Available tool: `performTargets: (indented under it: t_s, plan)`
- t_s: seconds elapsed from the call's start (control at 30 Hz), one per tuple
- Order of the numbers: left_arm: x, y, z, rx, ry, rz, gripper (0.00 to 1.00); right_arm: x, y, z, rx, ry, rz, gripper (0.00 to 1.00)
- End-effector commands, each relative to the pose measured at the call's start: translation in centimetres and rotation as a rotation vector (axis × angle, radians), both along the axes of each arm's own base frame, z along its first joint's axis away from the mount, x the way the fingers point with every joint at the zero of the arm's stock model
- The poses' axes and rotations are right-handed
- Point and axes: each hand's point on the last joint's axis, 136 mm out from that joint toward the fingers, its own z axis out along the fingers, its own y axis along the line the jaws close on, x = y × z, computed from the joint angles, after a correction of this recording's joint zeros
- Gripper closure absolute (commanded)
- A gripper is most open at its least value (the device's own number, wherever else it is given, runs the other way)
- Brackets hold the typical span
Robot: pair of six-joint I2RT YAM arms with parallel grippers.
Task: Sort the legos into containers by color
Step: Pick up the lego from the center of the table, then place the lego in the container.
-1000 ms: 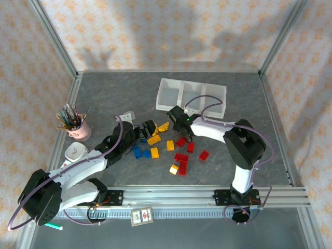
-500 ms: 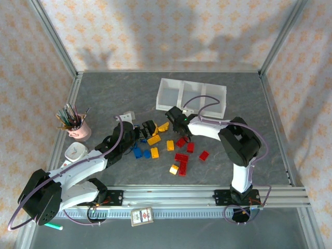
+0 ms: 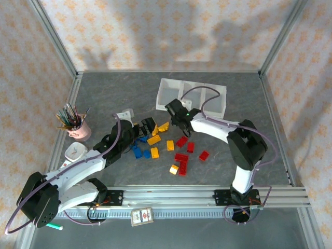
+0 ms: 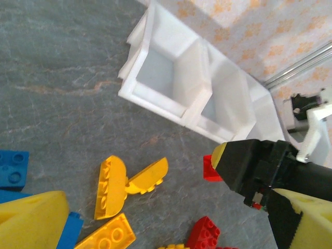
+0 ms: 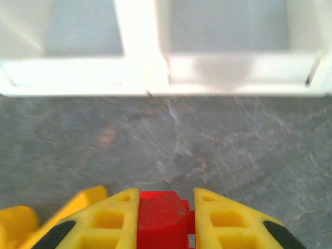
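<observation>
I am holding my left fingers (image 4: pixel 31 220) wide apart over the scattered legos (image 3: pixel 181 157) on the desk (image 3: pixel 104 93), while just beyond them my right fingers (image 5: pixel 111 220) are pinching a red lego (image 5: pixel 162 212) near the front wall of the white containers (image 5: pixel 140 78).

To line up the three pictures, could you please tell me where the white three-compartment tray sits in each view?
Top external: the white tray sits just above the middle.
Left wrist: the tray sits upper centre, slanting down to the right.
Right wrist: its front wall runs across the top, beyond the right gripper shut on a red brick.
Shared landmark: the curved yellow brick before the tray.
</observation>
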Motion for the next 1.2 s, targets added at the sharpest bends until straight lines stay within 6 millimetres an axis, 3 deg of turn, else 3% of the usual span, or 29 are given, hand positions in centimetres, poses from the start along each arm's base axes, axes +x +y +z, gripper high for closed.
performTargets:
  t_s: [0.0,0.27,0.47,0.67,0.83,0.97,1.17]
  plan:
    - [0.6,0.1,2.1,0.017,-0.026,0.020,0.01,1.8,0.2,4.1,-0.008,-0.115,0.030,0.84]
    - [2.6,-0.5,2.7,0.053,-0.021,0.034,0.01,7.5,2.1,5.6,0.007,-0.199,0.067,0.85]
    - [4.4,-0.3,2.6,0.014,-0.026,0.073,0.01,12.3,2.5,4.7,0.009,-0.213,0.057,0.85]
    - [5.4,0.5,2.0,-0.010,-0.018,0.105,0.01,15.1,3.5,4.3,-0.001,-0.237,0.089,0.81]
    - [5.5,0.9,1.6,-0.010,-0.008,0.113,0.01,15.8,4.3,4.8,0.006,-0.236,0.125,0.62]
    - [5.3,1.2,1.8,-0.002,-0.013,0.113,0.01,15.5,4.2,6.5,0.014,-0.250,0.132,0.55]
    - [4.8,1.1,2.4,-0.001,-0.009,0.092,0.01,12.9,3.3,9.1,0.060,-0.243,0.143,0.45]
